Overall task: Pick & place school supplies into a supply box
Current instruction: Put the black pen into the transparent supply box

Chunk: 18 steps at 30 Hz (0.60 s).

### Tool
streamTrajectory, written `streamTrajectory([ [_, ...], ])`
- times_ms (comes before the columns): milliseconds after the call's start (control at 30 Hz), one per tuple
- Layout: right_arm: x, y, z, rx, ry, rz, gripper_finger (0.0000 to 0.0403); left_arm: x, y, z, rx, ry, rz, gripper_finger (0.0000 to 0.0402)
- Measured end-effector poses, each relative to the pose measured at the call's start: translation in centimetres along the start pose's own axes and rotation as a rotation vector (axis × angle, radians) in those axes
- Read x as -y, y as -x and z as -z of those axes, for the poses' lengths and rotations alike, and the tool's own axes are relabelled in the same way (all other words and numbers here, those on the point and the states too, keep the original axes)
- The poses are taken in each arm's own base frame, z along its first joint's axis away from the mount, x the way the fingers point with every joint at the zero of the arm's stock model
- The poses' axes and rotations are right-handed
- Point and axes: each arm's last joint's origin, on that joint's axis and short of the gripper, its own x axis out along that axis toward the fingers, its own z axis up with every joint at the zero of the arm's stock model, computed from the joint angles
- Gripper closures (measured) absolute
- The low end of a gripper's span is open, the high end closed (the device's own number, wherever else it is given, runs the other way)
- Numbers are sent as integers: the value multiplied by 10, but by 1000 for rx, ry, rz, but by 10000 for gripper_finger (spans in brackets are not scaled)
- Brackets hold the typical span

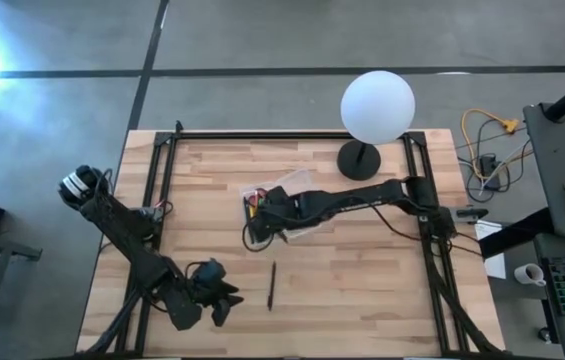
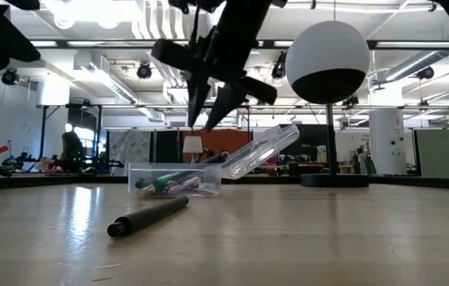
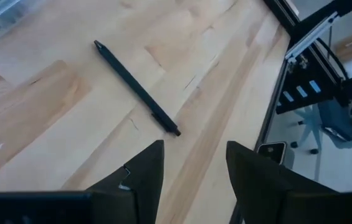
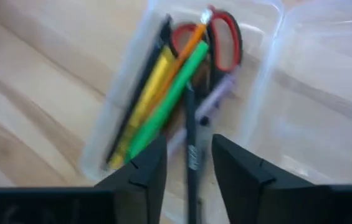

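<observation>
The clear supply box (image 1: 292, 190) lies at mid-table with its lid (image 2: 264, 151) tipped open. Inside it lie red-handled scissors (image 4: 225, 37) and green (image 4: 169, 99), yellow (image 4: 147, 93) and orange (image 4: 185, 53) pens. My right gripper (image 4: 189, 162) hovers open just above the box (image 2: 172, 179). A dark pen (image 4: 191, 137) runs below between its fingers, with a gap on both sides. One black pen (image 1: 272, 285) lies flat on the wood near the table's front. My left gripper (image 3: 194, 180) is open, close to that pen (image 3: 137, 87) on its left.
A white globe lamp (image 1: 377, 105) on a black base stands at the far edge, right of the box. Black frame rails (image 1: 157, 200) run along the table's left and right sides. Bare wood (image 1: 362, 280) stretches across the near right part.
</observation>
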Motion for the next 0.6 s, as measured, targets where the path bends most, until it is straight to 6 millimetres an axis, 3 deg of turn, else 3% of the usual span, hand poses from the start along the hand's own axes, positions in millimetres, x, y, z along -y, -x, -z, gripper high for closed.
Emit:
streamTrajectory([
  [67, -4, 14, 10, 8, 108, 11, 269, 0, -9, 2, 8, 11, -2, 244],
  [200, -10, 76, 40, 36, 340, 23, 249, -2, -40, 7, 29, 35, -29, 244],
  [267, -5, 97, 63, 20, 393, 81, 239, 2, -56, 9, 36, 60, -65, 244],
  [467, 28, 132, 124, -29, 282, 301, 215, 20, -96, -4, -6, 66, -302, 244],
  [600, 48, 137, 154, -34, 207, 362, 211, 28, -117, -23, -44, 44, -505, 244],
])
